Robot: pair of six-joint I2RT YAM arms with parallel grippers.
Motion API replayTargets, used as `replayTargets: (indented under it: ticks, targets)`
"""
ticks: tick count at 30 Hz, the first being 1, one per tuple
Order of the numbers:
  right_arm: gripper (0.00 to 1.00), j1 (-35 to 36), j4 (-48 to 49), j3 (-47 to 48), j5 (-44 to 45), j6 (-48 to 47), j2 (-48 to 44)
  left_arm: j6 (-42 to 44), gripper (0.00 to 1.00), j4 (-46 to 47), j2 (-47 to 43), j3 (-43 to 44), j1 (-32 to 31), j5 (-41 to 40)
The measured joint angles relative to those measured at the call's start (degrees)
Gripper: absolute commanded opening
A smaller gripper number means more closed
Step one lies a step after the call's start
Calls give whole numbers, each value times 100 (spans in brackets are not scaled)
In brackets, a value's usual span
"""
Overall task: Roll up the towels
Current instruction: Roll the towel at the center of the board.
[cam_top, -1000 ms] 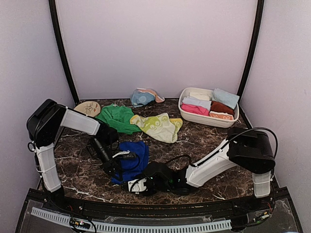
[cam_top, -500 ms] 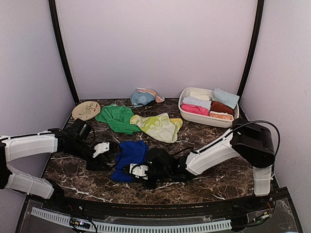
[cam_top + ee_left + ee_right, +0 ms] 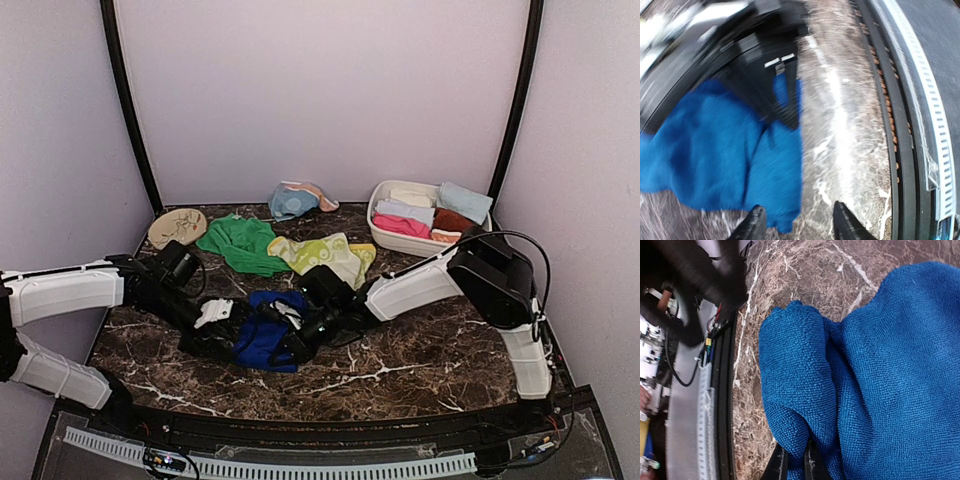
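Observation:
The royal blue towel (image 3: 262,338) lies crumpled on the marble between my two grippers. My right gripper (image 3: 292,328) is shut on a raised fold of it; in the right wrist view the fingertips (image 3: 778,466) pinch the blue towel (image 3: 865,370) at the bottom edge. My left gripper (image 3: 222,318) hovers at the towel's left side, open. In the blurred left wrist view its gripper (image 3: 799,227) has the blue towel's (image 3: 715,150) corner lying loose beside the left finger. A green towel (image 3: 240,243), a yellow-green patterned towel (image 3: 325,258) and a light blue towel (image 3: 292,200) lie behind.
A white basin (image 3: 400,240) at the back right holds several rolled towels (image 3: 420,215). A tan round disc (image 3: 178,226) lies at the back left. The black front rail (image 3: 900,125) runs close to the left gripper. Bare marble (image 3: 430,350) stretches to the right.
My right gripper closed on the blue towel's near edge and carried it toward the back, bunching the cloth. My left arm rose to the left and its gripper opened.

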Motion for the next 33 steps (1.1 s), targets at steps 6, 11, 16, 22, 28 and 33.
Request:
replayTargets:
  ticks: [6,11,16,22,28,33]
  targets:
    - [0,-212,280,13,-649,1010,177,-20,52,278,-74,-140,-870,-407]
    - [0,-247,448,-39,-905,1504,234,-144,57,772,428,-168,-960,-955]
    - [0,-269,538,-39,-1003,1733,280,-188,56,1113,592,-151,-1054,-1276]
    - [0,-304,710,-74,-1123,2006,321,-170,44,1222,713,-122,-1172,-1401]
    - [0,-352,1167,-286,-1176,2321,321,-157,30,1338,1121,-44,-1169,-1475]
    - [27,-448,1694,-656,-1058,2542,203,-310,8,1298,1458,219,-1062,-1392]
